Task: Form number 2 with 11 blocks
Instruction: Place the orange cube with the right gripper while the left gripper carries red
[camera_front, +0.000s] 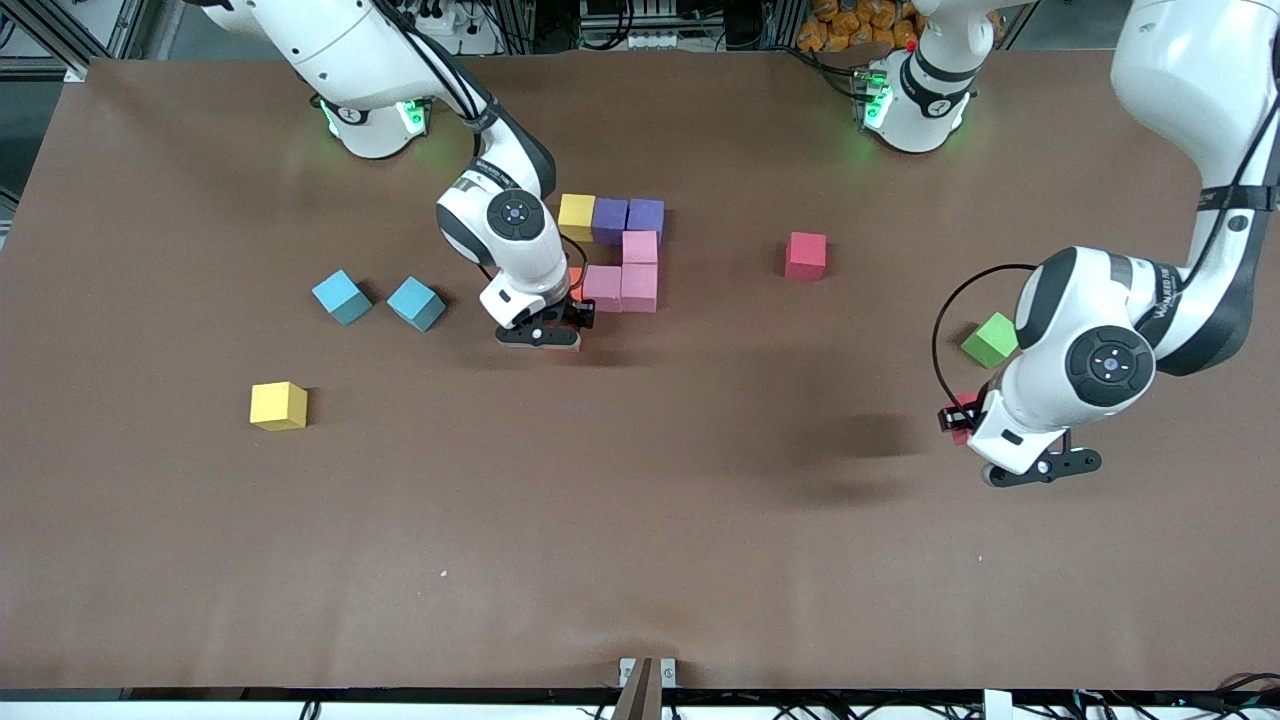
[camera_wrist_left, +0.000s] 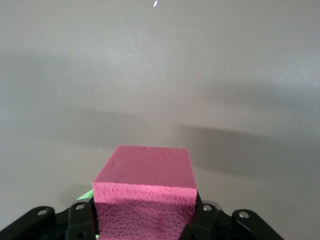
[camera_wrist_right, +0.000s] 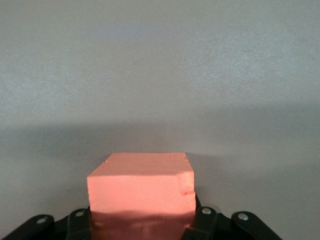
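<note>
Brown matte surface (camera_front: 640, 520) carries the partial number 2 (camera_front: 622, 255) toward the robots' edge. My right pincer (camera_front: 545, 335), beside it, clamps an orange block (camera_wrist_right: 141, 186); my left pincer (camera_front: 1040, 468) clamps a deep pink-red block (camera_wrist_left: 145, 192) (light, squashy foam: grip flat sides). The wrist views show both grips.

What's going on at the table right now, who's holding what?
Both arms carry cubes. The right gripper is shut on an orange cube, low beside the pink cubes of the partly built 2, whose top row is a yellow cube and two purple cubes. The left gripper holds a magenta cube near the green cube. A red cube, another yellow cube and two light blue cubes sit loose.
</note>
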